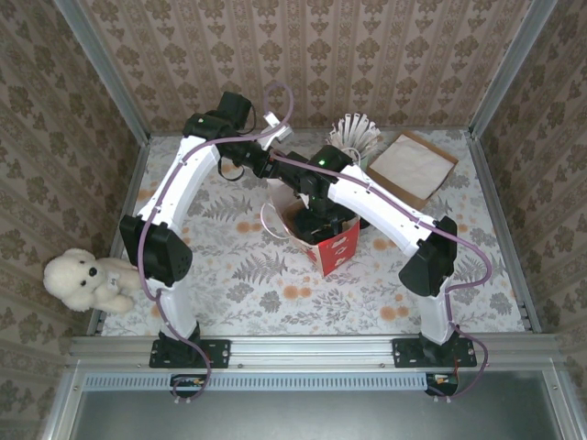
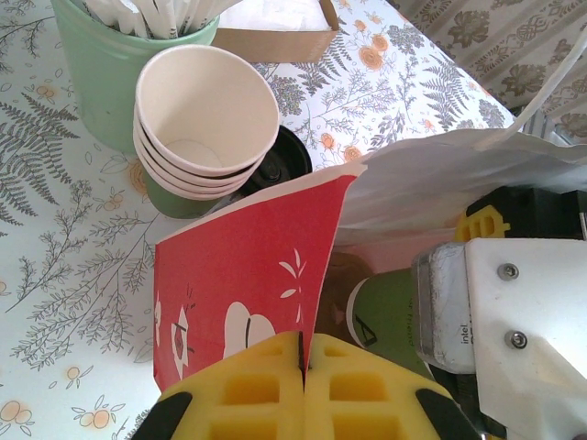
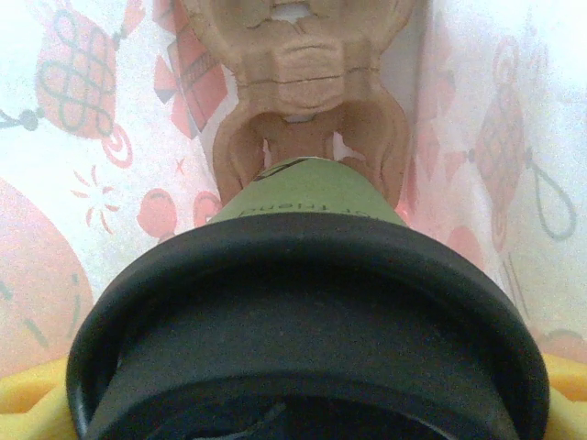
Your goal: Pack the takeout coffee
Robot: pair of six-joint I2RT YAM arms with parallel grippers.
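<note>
Takeout coffee (image 3: 307, 197) held in right end effector (image 3: 298, 390) inside paper bag (image 2: 238, 275), left end effector (image 2: 303, 367) pinching bag rim

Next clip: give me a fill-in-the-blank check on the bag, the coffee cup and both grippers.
The left gripper is ___ on the paper bag rim.
The right gripper holds the takeout coffee ___ the bag.
The coffee's lid is ___.
Missing: shut; inside; black.
</note>
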